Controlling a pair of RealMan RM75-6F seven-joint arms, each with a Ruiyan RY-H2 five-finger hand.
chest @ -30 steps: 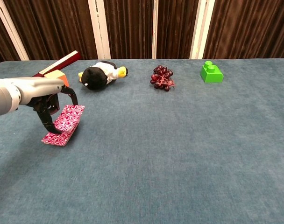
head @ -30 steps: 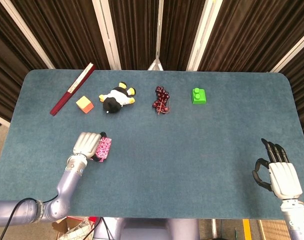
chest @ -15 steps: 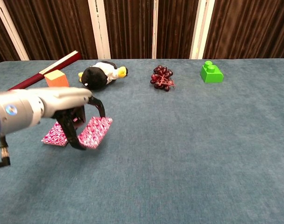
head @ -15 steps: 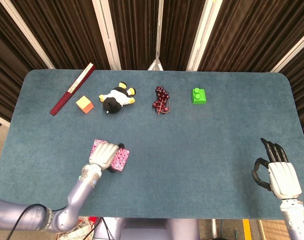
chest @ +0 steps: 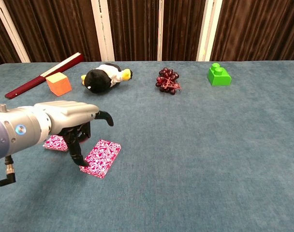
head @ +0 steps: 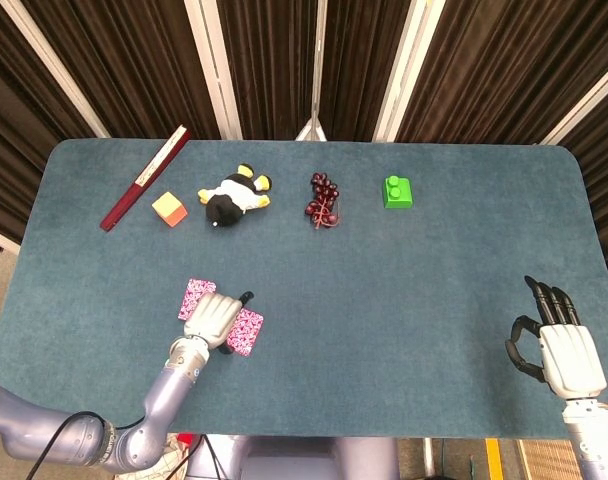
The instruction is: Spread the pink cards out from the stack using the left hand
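The left hand [chest: 72, 121] is held over the pink cards [chest: 101, 158], fingertips pressed on one card; another card lies just behind it; the right hand [head: 562, 352] is spread, holding nothing.

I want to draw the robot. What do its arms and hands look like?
The left arm is smooth, round and silvery grey, with a small blue dot on it. A thin black cable hangs under it. The left hand has a pale silver back and black fingers. The right hand looks the same, silver-white with black fingers.
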